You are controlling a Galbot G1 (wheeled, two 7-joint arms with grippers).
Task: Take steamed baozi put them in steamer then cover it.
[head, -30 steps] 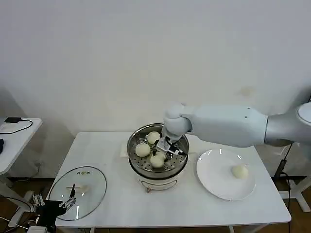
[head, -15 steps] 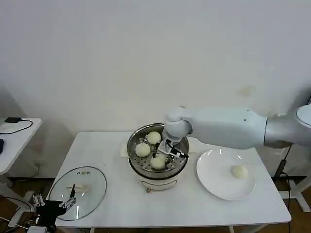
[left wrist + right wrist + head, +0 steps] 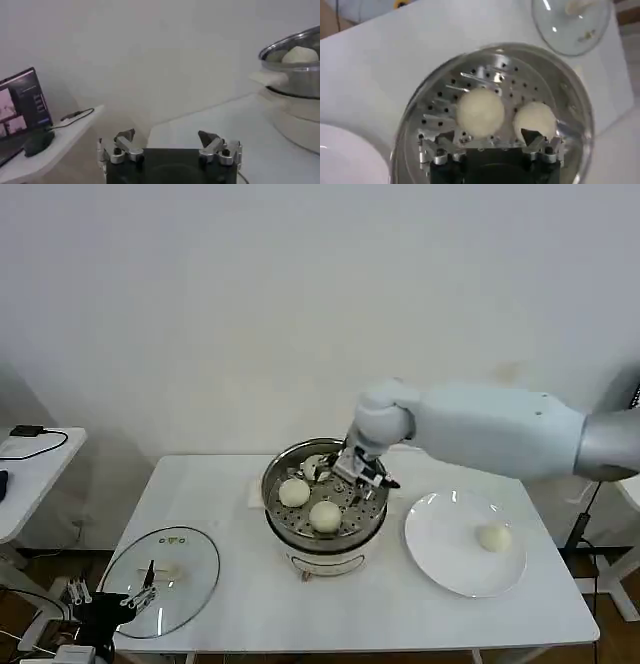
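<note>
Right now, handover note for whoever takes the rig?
Right gripper: open, empty, above the steamer.
Left gripper: open, parked off the table's left front corner.
Done: three baozi in the steamer; two show clearly on the tray.
Left: one baozi on the plate; the cover lies on the table, front left. Move the last bun, then cover.

Four baozi [image 3: 325,516], one steamer [image 3: 276,506], one cover [image 3: 190,569], one plate [image 3: 445,564].
</note>
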